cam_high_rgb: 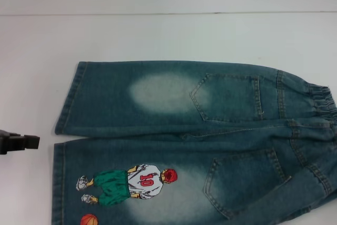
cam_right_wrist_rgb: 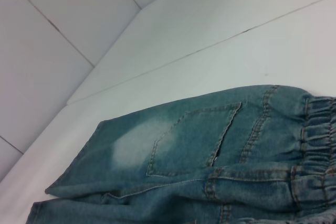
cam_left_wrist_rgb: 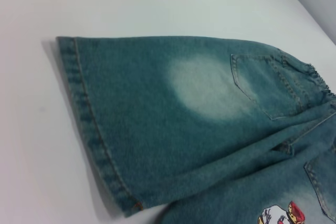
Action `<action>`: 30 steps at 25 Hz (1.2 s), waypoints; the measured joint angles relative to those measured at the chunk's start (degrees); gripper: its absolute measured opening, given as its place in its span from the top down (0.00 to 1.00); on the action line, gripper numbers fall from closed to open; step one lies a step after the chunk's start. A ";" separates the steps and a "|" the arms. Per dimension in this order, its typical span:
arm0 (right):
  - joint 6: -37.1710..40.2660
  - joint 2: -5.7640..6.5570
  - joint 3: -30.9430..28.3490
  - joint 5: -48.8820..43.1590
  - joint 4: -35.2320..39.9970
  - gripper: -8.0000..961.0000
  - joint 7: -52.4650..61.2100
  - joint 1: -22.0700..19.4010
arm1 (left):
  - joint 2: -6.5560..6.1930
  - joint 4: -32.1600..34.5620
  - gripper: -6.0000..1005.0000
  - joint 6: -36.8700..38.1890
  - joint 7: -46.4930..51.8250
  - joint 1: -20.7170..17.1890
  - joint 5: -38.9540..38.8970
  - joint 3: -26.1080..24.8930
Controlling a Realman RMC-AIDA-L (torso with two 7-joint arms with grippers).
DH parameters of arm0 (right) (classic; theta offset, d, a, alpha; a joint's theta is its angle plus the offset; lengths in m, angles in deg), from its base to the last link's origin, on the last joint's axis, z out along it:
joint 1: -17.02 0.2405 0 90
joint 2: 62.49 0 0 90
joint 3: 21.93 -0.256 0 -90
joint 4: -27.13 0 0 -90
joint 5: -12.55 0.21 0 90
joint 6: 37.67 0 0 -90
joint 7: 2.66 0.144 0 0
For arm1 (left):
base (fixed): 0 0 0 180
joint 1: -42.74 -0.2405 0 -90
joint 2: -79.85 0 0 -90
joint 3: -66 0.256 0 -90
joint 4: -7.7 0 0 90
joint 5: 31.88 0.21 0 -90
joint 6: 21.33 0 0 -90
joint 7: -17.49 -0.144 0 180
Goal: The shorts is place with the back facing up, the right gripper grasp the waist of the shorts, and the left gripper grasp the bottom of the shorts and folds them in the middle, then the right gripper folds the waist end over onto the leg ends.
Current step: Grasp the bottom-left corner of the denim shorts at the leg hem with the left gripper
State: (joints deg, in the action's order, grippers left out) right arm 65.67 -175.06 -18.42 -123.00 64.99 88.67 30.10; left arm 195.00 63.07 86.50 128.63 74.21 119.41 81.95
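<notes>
lying flat — one shorts point(cam_high_rgb: 210, 140), two pockets point(cam_high_rgb: 226, 97)

The table point(cam_high_rgb: 158, 35) is big, flat and white. Its top is smooth and a little shiny, with soft light spread across it. In the head view a thin dark line point(cam_high_rgb: 168, 13) runs straight across near the far side, like a seam where two white parts meet. In the right wrist view the table edge point(cam_right_wrist_rgb: 105, 85) slants across, and past it is a floor point(cam_right_wrist_rgb: 58, 19) of big pale tiles with thin dark lines between them.
</notes>
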 joint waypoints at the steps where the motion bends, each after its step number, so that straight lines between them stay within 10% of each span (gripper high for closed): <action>1: -0.08 -0.08 0.00 -0.01 -0.07 0.94 -0.10 0.01 | -0.12 -0.17 0.94 0.08 0.42 0.00 0.09 0.09; 18: -0.88 -0.71 0.75 -0.42 -0.20 0.94 -0.52 -0.05 | -0.86 -0.23 0.90 8.39 4.76 0.06 6.88 4.79; 26: -0.61 -0.72 0.80 -0.42 -0.31 0.94 -0.54 0.40 | -0.37 -0.58 0.53 9.74 5.18 -0.13 10.51 8.45; 30: -0.53 -0.72 0.80 -0.42 -0.31 0.94 -0.54 0.57 | -0.33 -0.62 0.55 9.64 5.70 0.00 10.82 8.72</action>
State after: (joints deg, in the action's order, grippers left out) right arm 65.14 -175.78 -17.62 -123.42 64.69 88.13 30.67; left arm 194.67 62.45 96.14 134.34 74.21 130.23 90.66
